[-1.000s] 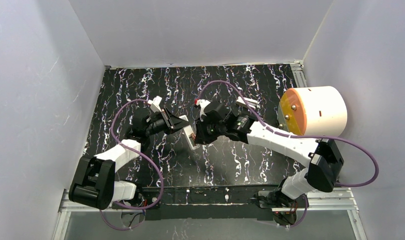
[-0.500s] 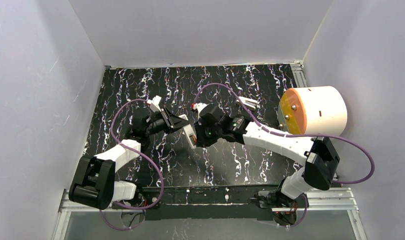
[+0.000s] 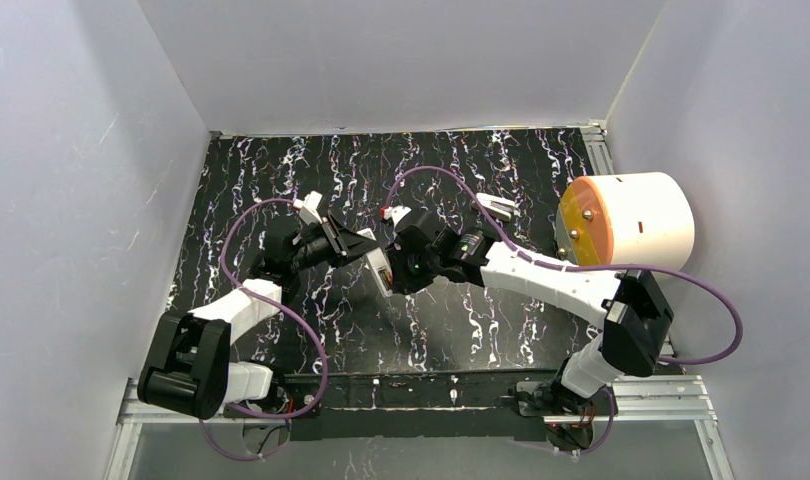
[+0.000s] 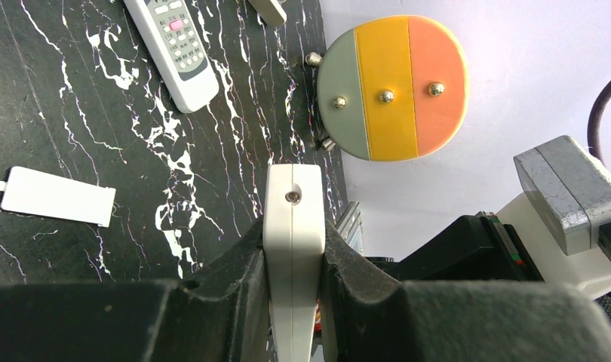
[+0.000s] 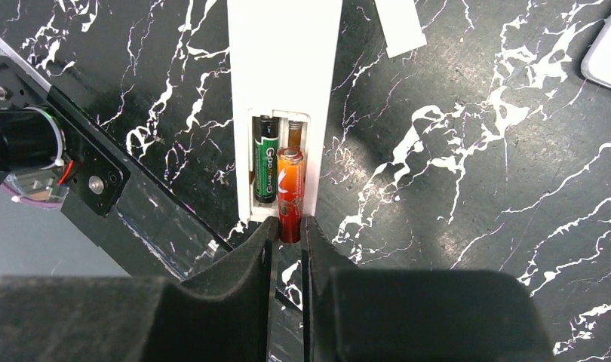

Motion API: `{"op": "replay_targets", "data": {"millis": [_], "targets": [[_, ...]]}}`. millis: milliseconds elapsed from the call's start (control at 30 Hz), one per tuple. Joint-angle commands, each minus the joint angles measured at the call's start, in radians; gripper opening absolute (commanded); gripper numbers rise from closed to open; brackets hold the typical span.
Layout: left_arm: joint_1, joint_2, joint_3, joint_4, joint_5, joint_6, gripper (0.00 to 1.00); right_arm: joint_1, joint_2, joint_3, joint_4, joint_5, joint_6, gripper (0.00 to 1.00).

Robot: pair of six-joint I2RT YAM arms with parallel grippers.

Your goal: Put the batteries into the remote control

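Pinching the red-orange battery [image 5: 290, 192] by its rear end, my right tool [image 5: 287, 230] is closed on it. The battery's nose lies in the open bay of the remote control [image 5: 284, 60], in the slot beside the green-and-black battery [image 5: 265, 170], which sits fully down in its own slot. My left tool [image 4: 293, 253] is clamped on the remote's front and back faces and holds it off the surface [image 4: 99, 136], with the bay turned toward my right tool.

As I judge it, this battery is only partly in: its tail overhangs the bay's end wall, between my fingers.

Several things could spoil it from here. If I push along the remote while the battery is tilted, its nose may jam at the bay's far end or ride up over the green-and-black one. My left tool grips smooth plastic, so a hard shove could twist or slide the remote and throw the slot off line. If I let go before the tail drops in, the battery could spring out and fall to the surface, where a loose cover [image 4: 57, 196] and a second remote [image 4: 174, 53] lie beyond the held remote. I cannot read the battery's polarity, so it may also be going in backwards.
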Motion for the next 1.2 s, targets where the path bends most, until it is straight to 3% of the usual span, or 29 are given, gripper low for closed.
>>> {"op": "replay_targets", "data": {"millis": [0,467,833,1033,1167], "targets": [[-0.002,-0.034,-0.002,0.036,0.009,-0.007,0.00,0.006,-0.004,0.040,-0.001,0.033,0.003,0.24],[-0.001,-0.036,-0.007,0.040,0.008,-0.009,0.00,0.005,-0.027,0.033,0.044,-0.010,0.020,0.30],[-0.002,-0.036,0.003,0.041,0.005,-0.027,0.00,0.003,-0.110,0.004,0.088,0.051,0.073,0.49],[-0.002,-0.048,0.024,0.041,0.010,-0.075,0.00,-0.047,-0.178,-0.073,0.171,0.113,0.186,0.58],[0.000,-0.054,0.045,0.040,0.030,-0.133,0.00,-0.091,-0.212,-0.162,0.283,0.071,0.269,0.57]]}}
